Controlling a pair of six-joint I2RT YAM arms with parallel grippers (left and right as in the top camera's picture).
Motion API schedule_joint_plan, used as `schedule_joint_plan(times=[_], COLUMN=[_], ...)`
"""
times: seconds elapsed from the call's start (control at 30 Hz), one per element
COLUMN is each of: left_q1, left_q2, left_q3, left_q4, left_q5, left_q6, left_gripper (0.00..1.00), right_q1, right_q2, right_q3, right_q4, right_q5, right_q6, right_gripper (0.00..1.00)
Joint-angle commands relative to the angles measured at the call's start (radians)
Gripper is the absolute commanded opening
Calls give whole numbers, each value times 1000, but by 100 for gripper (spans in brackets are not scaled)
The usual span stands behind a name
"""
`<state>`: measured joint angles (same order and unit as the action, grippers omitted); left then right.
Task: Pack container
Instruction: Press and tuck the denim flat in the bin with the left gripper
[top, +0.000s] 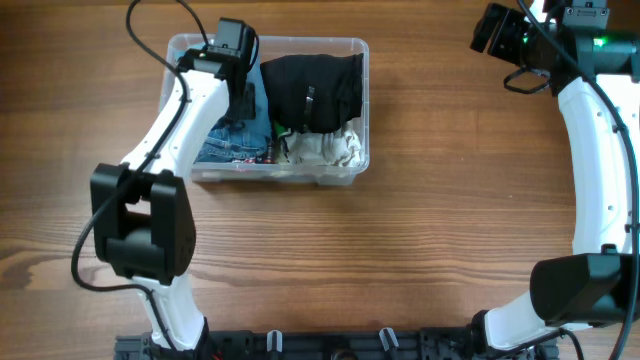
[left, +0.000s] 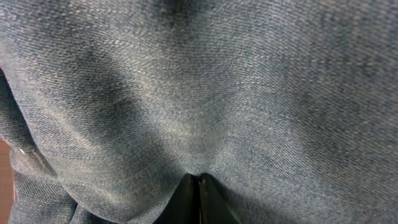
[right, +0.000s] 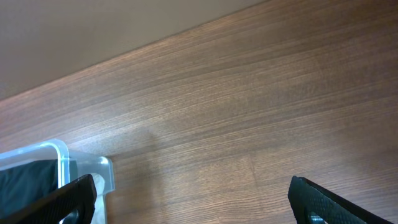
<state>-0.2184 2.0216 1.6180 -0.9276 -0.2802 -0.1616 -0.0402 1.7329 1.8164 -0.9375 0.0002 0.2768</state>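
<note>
Container (top: 300, 176): clear plastic bin, upright and lidless, on the far left part of the table (top: 450, 220), within the left arm's reach.
Contents: black garment (top: 312, 88) heaped in the right half; pale cloth (top: 330, 150) at the near right corner; denim (top: 232, 135) filling the left half.
Left gripper (left: 198, 190): down inside the bin's left half; fingers pressed together on a small fold of the denim, creases running into the tips. Mostly denim in the wrist view.
Right gripper (right: 189, 199): spread wide, holding nothing, over bare wood and well apart from the bin; only one bin corner at the edge of its view.
Step in hand (judged): shifting or tucking the denim so it sits flat in its half.
Progress (judged): late; three items already inside, mostly settling left.
Doing it well: move the pinched fold slowly and low, toward the bin's left wall, away from the black heap; avoid lifting high, since a thin pinch in heavy cloth can slip or drag the whole piece out.
Watch: bin light and unheld, so a sideways pull may slide or tip it; bracing the right wall with the free arm worth considering.
Unknown: depth of the pinch; layers under the denim hidden.
</note>
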Motion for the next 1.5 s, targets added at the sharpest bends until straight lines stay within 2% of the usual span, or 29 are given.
schedule_joint_plan(times=[0.0,0.13,0.27,0.37,0.4,0.43,0.47,0.5,0.67,0.93,1.17,1.4,1.47], left_q1=[16,13,14,24,33,38,44,49,81,149,220,120,70], left_q2=[163,47,-186,-336,-382,-395,-390,-382,-321,-177,-135,-243,-284], left_q3=[-73,-49,-41,-41,-41,-41,-43,-49,-96,-249,-258,-164,-138], left_q4=[12,-28,-114,-205,-252,-288,-325,-338,-317,-101,-30,-34,-33], left_q5=[32,40,43,36,37,39,38,35,36,35,14,18,21], left_q6=[-3,-31,-95,-142,-163,-165,-165,-165,-166,-165,-161,-157,-156], left_gripper=[4,8,20,25,22,14,6,4,4,4,4,5,10], right_q1=[2,2,2,2,2,2,2,2,2,2,2,2,2], right_q2=[-1,-1,-1,-1,-1,-1,-1,-1,-1,-1,-1,-1,-1], right_q3=[8,8,8,8,8,8,8,8,8,8,8,8,8], right_q4=[3,3,3,3,3,3,3,3,3,3,3,3,3], right_q5=[-8,-8,-8,-8,-8,-8,-8,-8,-8,-8,-8,-8,-8], right_q6=[14,14,14,14,14,14,14,14,14,14,14,14,14], right_gripper=[100,100,100,100,100,100,100,100,100,100,100,100,100])
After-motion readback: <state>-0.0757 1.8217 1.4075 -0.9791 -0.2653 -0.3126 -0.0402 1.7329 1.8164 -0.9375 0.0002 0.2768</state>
